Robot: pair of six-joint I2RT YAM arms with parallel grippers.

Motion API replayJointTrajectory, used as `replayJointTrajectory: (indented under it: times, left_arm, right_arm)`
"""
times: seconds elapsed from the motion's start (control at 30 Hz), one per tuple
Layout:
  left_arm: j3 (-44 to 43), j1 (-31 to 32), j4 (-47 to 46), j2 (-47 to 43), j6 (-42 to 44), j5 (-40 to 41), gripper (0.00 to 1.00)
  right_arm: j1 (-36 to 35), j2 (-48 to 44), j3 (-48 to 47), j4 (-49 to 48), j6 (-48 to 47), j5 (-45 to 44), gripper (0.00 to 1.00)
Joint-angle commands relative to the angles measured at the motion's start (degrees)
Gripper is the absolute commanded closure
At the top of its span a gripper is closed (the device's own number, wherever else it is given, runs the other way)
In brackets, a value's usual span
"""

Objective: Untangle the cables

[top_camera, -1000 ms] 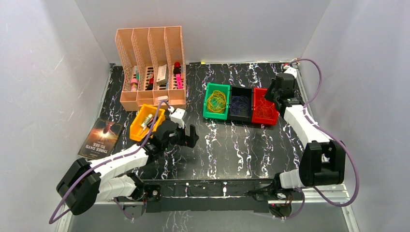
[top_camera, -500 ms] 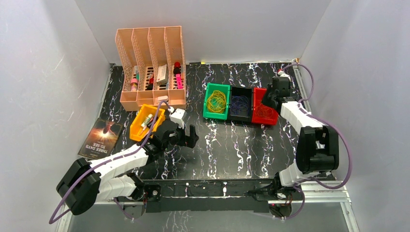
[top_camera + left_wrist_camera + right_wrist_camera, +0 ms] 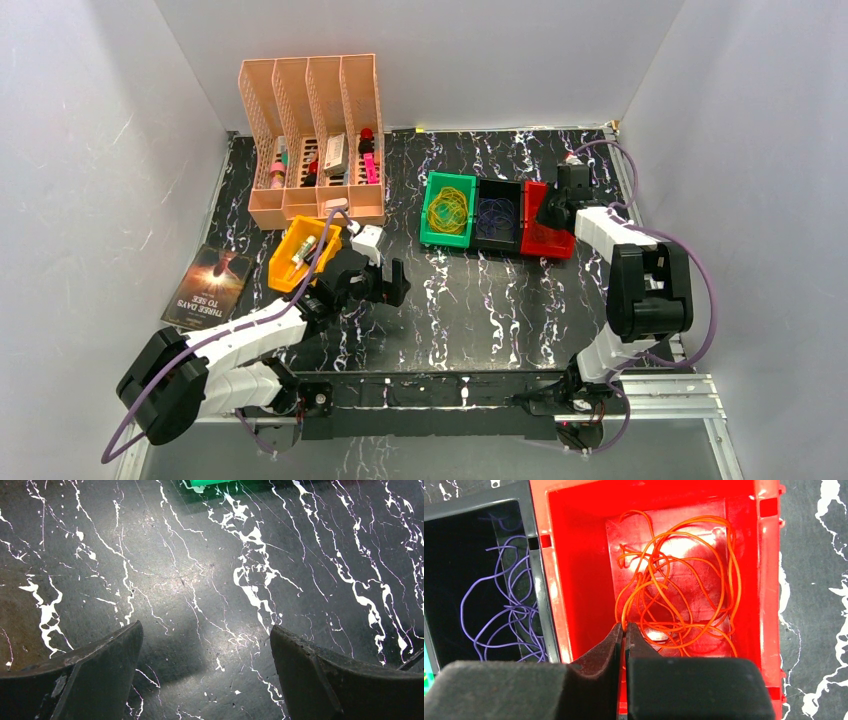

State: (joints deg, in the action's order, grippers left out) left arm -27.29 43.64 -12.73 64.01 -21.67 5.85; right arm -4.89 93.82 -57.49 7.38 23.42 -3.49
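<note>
Lab booth: white walls (image 3: 450,60), marbled table (image 3: 470,300)

Bright, even light from above; my top view is sharp, the wrist views patchier.
Left wrist: a pale sheen on the table (image 3: 185,580), a soft shadow between the fingers of the left gripper (image 3: 205,626). Right wrist: I get white glare off the floor of the red bin (image 3: 579,555), a murky black bin (image 3: 454,540), the right gripper (image 3: 624,630) blurred near the lens.
</note>
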Motion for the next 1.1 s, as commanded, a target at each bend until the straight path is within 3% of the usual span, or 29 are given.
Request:
replayJointTrajectory:
  times: [0.0, 0.3, 0.67, 0.83, 1.07]
  left_arm:
    - [-1.56, 0.12, 0.69, -1.75, 0.22, 1.05, 0.02]
    - [-2.31, 0.08, 0.69, -1.57, 0.41, 2.16, 0.02]
    - [-3.17, 0.04, 2.47, -1.15, -1.46, 3.03, 0.02]
    - [-9.27, 0.0, 13.35, 2.62, -5.11, 8.74, 0.02]
    - [-10.19, -0.06, 14.37, 0.32, -4.24, 10.85, 0.02]
  right_arm:
    - [0.28, -1.82, -2.47, -1.75, -0.72, 0.74, 0.86]
    - [0.27, -7.74, -2.12, -1.62, -1.21, -0.97, 0.68]
    - [0.23, -14.76, -2.4, -1.17, -0.86, -2.22, 0.61]
    - [0.24, -20.84, 1.12, -5.12, 0.49, 7.15, 0.58]
    - [0.18, -28.21, 4.12, -4.97, 1.98, 15.83, 0.56]
